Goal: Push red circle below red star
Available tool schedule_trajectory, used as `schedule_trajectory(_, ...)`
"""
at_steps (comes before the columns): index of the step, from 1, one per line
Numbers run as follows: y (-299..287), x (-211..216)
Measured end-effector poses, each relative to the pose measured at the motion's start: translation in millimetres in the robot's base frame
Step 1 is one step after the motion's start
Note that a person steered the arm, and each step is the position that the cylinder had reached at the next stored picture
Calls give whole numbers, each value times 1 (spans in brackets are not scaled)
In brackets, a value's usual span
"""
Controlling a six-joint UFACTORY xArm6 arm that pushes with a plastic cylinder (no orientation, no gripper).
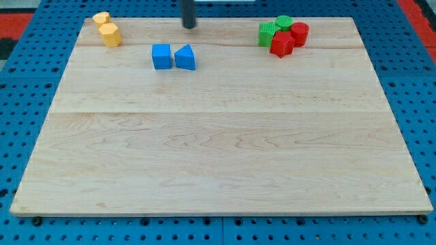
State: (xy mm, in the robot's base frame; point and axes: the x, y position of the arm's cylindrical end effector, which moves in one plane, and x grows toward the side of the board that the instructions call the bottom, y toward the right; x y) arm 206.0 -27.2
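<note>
The red circle (300, 33) sits near the view's top right, touching the red star (281, 45), which lies just to its lower left. A green circle (284, 23) and a green star (268, 33) crowd against them from the top and left. My tip (189, 26) stands near the top edge of the board, well to the left of the red blocks and just above the blue blocks.
A blue cube (161, 56) and a blue triangle (185, 58) sit side by side below my tip. Two yellow blocks (107, 28) lie at the top left corner. The wooden board (218, 170) rests on a blue pegboard table.
</note>
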Motion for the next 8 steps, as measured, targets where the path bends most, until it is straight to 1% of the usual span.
schedule_trajectory(1,75,-1)
schedule_trajectory(2,84,-14)
schedule_trajectory(3,89,-14)
schedule_trajectory(4,127,-14)
schedule_trajectory(5,149,-14)
schedule_trajectory(6,158,-14)
schedule_trajectory(7,178,-1)
schedule_trajectory(8,178,3)
